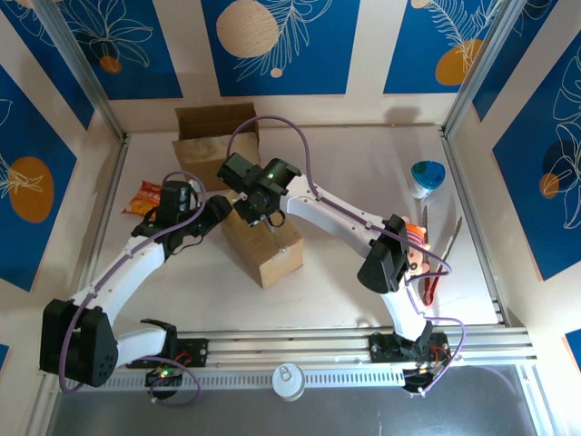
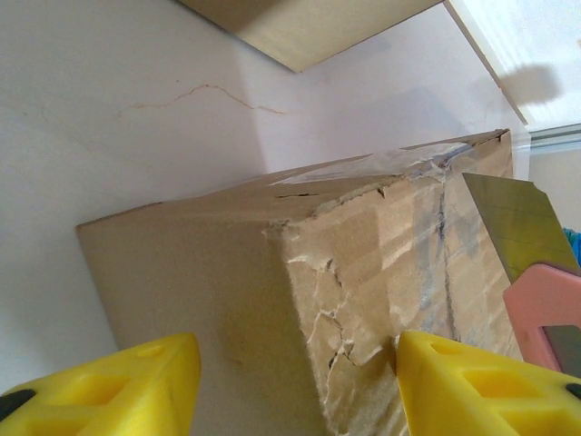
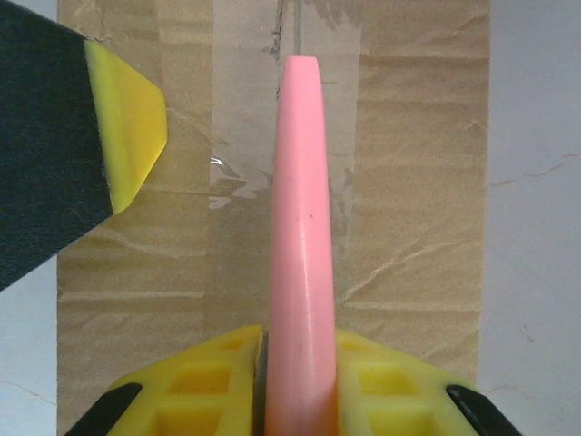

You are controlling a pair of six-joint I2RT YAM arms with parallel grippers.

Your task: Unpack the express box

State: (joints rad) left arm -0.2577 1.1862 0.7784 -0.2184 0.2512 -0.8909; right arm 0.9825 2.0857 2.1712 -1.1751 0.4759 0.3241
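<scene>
Express box: top view, 1 sealed brown box (image 1: 265, 247) lies askew at mid-worktop, between the 2 arms.
Top view, count: 1 opened brown carton (image 1: 213, 136) at the back wall, 1 snack packet (image 1: 143, 196) on the left, 1 blue and white cup (image 1: 428, 177) on the right, 1 red-handled scissors (image 1: 438, 272) beside the right arm, 1 silver can (image 1: 289, 381) at the near rail.
Top view, room: bare worktop (image 1: 363, 163) lies between box and cup. The carton stands near the box's far end.
Top view, arms: both reach inward and meet at the box's far end, left claw (image 1: 221, 214) at its left side, right claw (image 1: 257, 216) over its top.
Left wrist, count: 2 yellow fingers (image 2: 136, 381), 1 box corner, 1 pink cutter (image 2: 545, 309) with 1 grey blade (image 2: 513, 218).
Left wrist, edges: the cardboard is torn and creased along the box's end edge. The right-hand finger touches that torn edge.
Left wrist, claw: the fingers stand apart astride the corner. Whether they clamp it, I cannot tell.
Right wrist, count: 1 pink cutter (image 3: 301, 227), 1 strip of clear tape (image 3: 245, 136), 1 finger of the left claw (image 3: 127, 127).
Right wrist, edges: white worktop shows along both long sides of the box. The left claw's finger sits at the box's left edge.
Right wrist, claw: the right claw (image 3: 300, 363) is clenched on the pink cutter, which lines up with the taped seam.
</scene>
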